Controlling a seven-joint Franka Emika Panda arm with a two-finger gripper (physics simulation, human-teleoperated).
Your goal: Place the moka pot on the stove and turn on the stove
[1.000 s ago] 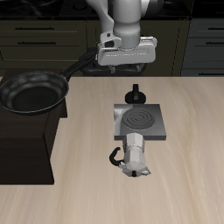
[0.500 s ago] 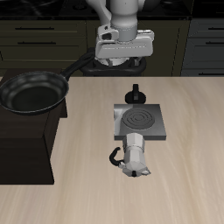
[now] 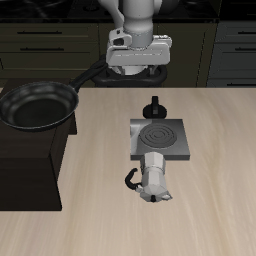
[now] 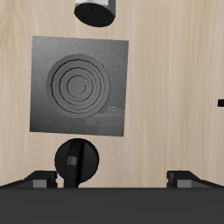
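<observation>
The moka pot (image 3: pixel 156 178), silver with a black handle, lies on its side on the table just off the stove's front edge; its base (image 4: pixel 94 11) shows in the wrist view. The stove (image 3: pixel 160 140) is a flat grey square with a ringed burner (image 4: pixel 79 85) and a black round knob (image 3: pixel 154 106) at its back edge. My gripper (image 3: pixel 139 70) hangs high above the table behind the knob (image 4: pixel 77 162), open. Its fingers (image 4: pixel 39 180) are wide apart with nothing between them.
A black frying pan (image 3: pixel 40 105) sits on a dark low unit (image 3: pixel 35 170) on the table, its handle reaching back toward the gripper. Dark cabinets (image 3: pixel 60 45) run behind the table.
My gripper has risen a little and drifted back and slightly toward the pan side. The moka pot and stove have not moved.
</observation>
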